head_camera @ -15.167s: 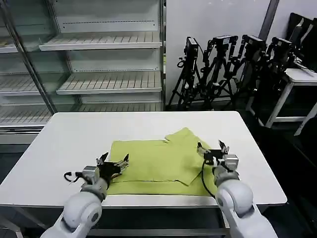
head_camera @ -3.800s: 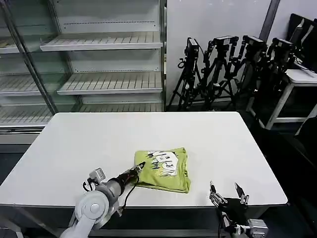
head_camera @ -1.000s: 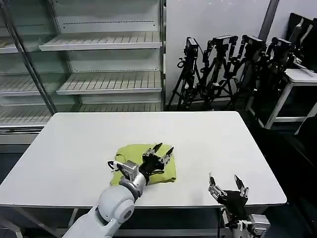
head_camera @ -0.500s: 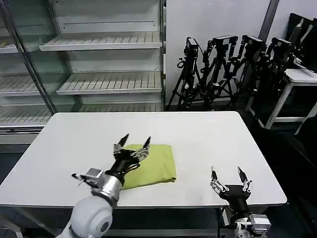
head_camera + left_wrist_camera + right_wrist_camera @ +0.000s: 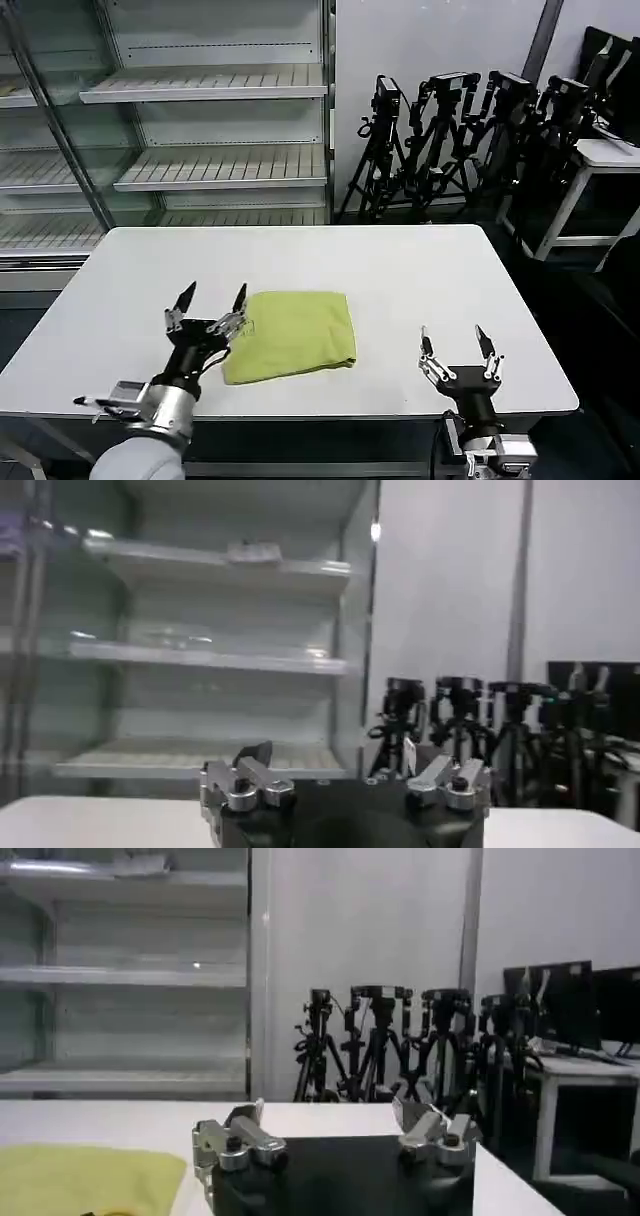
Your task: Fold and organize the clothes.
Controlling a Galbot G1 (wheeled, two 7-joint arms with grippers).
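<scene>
Right gripper [image 5: 458, 349]: hovering past the table's near edge, on the right, fingers spread apart and gripping nothing; idle.
Left gripper [image 5: 211, 305]: hanging well above the table [image 5: 430, 270] at the T-shirt's left edge, fingers spread apart, nothing between them; the cloth is lying free.
T-shirt [image 5: 292, 332]: lying as a compact rectangular bundle on the near-centre of the table, plain side up, print not showing; its corner is also appearing beside the right gripper [image 5: 335, 1138] in the right wrist view [image 5: 90, 1178].
Step in hand (judgement): the folding is looking finished; what remains is a tidy retreat or a final squaring-up.
Doing it well (judgement): the left gripper is best staying high while swinging away, so no finger is catching the left hem and pulling a layer open; any straightening calls for a light press on top, not a pinch at the edge.
Table around the bundle: bare white surface on every side, nothing crowding the cloth.
Shelves [image 5: 200, 165]: standing behind the table's far left, well apart.
Tripods [image 5: 470, 130]: clustering behind the far right, out of the arms' way.
Obstacles (judgement): none; the one hazard is snagging the loose hem.
</scene>
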